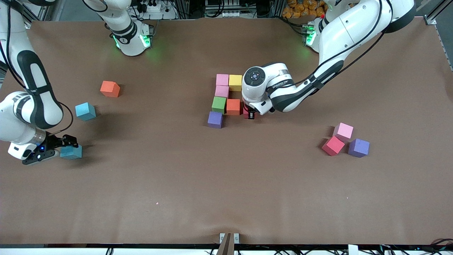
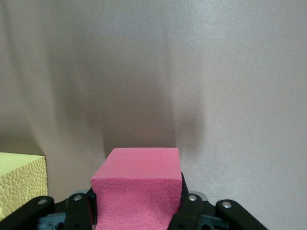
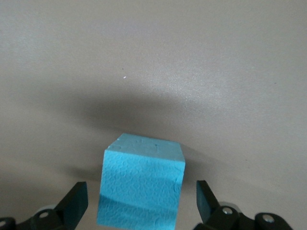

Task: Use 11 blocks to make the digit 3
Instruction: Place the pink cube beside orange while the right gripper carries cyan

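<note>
The partly built digit 3 stands mid-table: pink (image 1: 222, 79), yellow (image 1: 235, 82), pink (image 1: 222, 91), green (image 1: 219, 104), orange (image 1: 233, 106) and purple (image 1: 215, 119) blocks. My left gripper (image 1: 250, 115) (image 2: 138, 206) is shut on a red block (image 2: 139, 172), low beside the orange one. A yellow block's corner (image 2: 19, 184) shows in the left wrist view. My right gripper (image 1: 69, 146) (image 3: 139, 201) is open around a cyan block (image 1: 72, 152) (image 3: 141, 187) on the table, with a gap on each side.
Another cyan block (image 1: 85, 111) and an orange block (image 1: 110, 89) lie toward the right arm's end. Pink (image 1: 344, 131), red (image 1: 333, 145) and purple (image 1: 359, 147) blocks sit together toward the left arm's end.
</note>
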`<state>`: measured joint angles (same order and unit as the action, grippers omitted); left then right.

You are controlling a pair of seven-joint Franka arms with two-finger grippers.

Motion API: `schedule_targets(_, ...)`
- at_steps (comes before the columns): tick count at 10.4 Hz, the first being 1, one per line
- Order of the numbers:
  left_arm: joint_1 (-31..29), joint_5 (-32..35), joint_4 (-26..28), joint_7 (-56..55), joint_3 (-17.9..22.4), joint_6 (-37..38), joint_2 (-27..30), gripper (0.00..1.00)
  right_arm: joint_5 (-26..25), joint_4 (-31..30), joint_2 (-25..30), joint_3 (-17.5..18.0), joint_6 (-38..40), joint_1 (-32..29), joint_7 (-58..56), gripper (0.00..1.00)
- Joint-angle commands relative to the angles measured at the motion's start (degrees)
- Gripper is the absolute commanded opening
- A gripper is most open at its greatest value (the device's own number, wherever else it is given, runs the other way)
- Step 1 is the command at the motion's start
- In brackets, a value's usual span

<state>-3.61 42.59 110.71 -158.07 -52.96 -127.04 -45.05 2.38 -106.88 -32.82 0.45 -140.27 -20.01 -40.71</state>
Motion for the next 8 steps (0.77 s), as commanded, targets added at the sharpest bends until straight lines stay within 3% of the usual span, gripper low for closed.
schedule_targets(1, 1.76, 0.57, -0.24, -9.36, 0.31, -0.31, -0.04, 0.27, 1.66, 0.88, -1.72, 0.7, -0.71, -0.91, -1.12, 0.87)
schedule_targets(4, 2.29, 0.57, -0.24, -9.71, 0.31, -0.57, -0.13, 0.27, 1.58, 0.97, -0.76, 0.78, 0.08, 0.14, -1.3, 0.28)
schedule_targets(6, 2.29, 0.57, -0.15, -9.8, 0.31, -0.84, -0.48, 0.27, 1.66, 0.88, 1.78, 2.7, 2.52, 1.02, 0.62, 0.22)
schedule_targets(8, 2.82, 0.57, -0.24, -10.77, 0.31, -1.01, -0.57, 0.27, 1.4, 0.97, 5.38, 8.4, 8.76, 1.55, 11.05, 0.22)
